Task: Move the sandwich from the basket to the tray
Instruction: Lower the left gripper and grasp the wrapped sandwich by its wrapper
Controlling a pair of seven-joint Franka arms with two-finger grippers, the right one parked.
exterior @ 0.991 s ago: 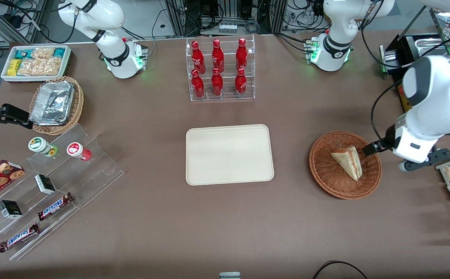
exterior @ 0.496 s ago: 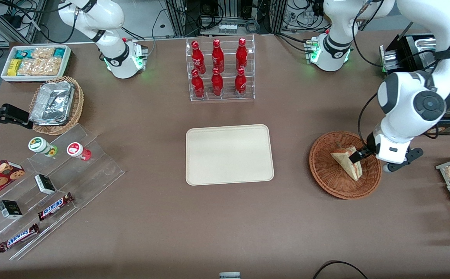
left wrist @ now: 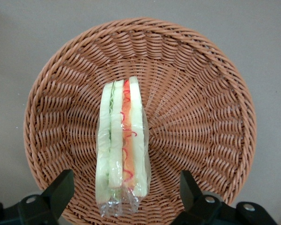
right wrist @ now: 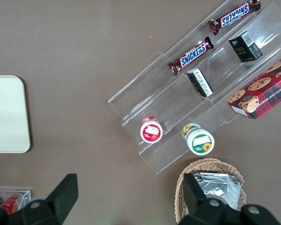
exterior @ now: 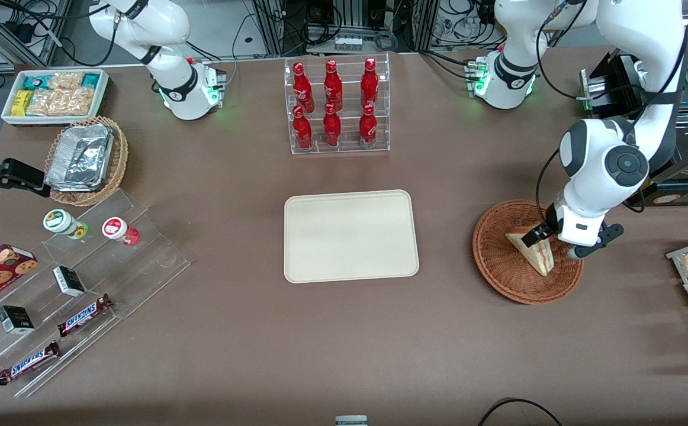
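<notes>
a: where is the sandwich [left wrist: 122, 145] found?

b: it is seen lying in the basket [exterior: 498, 260], a round reddish-brown wicker bowl set on the brown table [exterior: 344, 343] toward the working arm's end. in the wrist view the wedge is shown standing on edge in clear wrap, with its red, orange and green layers turned upward.

a: and how is the gripper [left wrist: 126, 194] placed?

b: it is held just above the basket, over the sandwich. its two fingers [left wrist: 61, 187] are spread wide apart, one to each side of the wedge, and neither is seen touching it. in the front view the gripper [exterior: 542, 234] is seen over the part of the sandwich [exterior: 533, 251] that lies farther from the camera, with the white arm [exterior: 604, 171] rising above it.

a: what is shown of the tray [exterior: 350, 236]?

b: it is laid flat near the middle of the table, well apart from the basket, cream-beige with a low rim. nothing is seen on it.

a: what else is set out?

b: a clear rack of red bottles [exterior: 335, 106] is placed farther from the camera than the tray. toward the parked arm's end a tan wicker basket with foil containers [exterior: 86, 160], a white bin of snacks [exterior: 54, 94] and clear steps with chocolate bars [exterior: 83, 313] are seen.
</notes>
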